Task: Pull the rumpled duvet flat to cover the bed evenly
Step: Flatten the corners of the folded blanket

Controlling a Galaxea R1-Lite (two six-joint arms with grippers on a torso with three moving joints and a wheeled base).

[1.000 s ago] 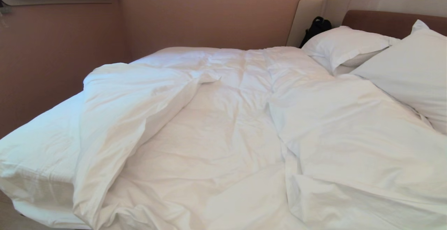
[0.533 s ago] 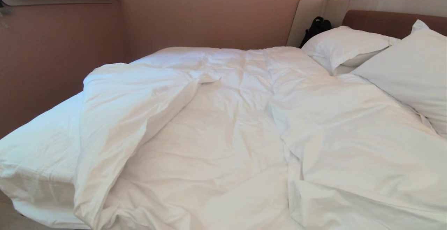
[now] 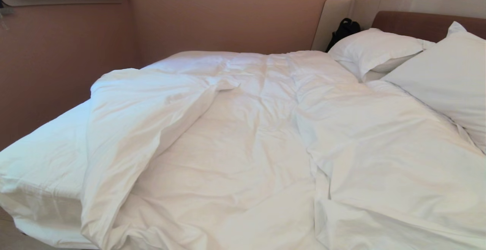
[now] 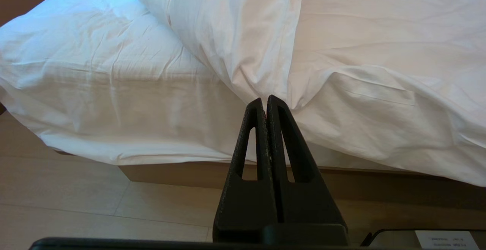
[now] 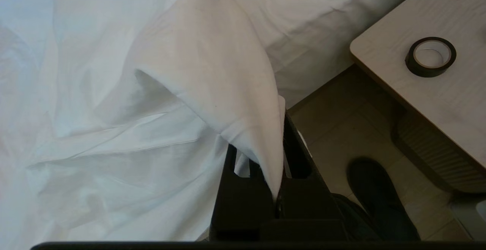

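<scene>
One rumpled duvet [image 5: 114, 102] lies bunched on the bed [image 4: 95, 83]; the right gripper [image 5: 279, 166] is clamped on its corner, lifted beside one desk [image 5: 436, 102] bearing one tape roll [image 5: 430, 56]. Left gripper [image 4: 265, 102] closed, empty, before the duvet's edge. Two pillows [image 3: 374, 50] beyond.

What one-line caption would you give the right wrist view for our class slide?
Right claw shut on a corner of the rumpled duvet, beside a bedside table bearing a roll of black tape.
</scene>
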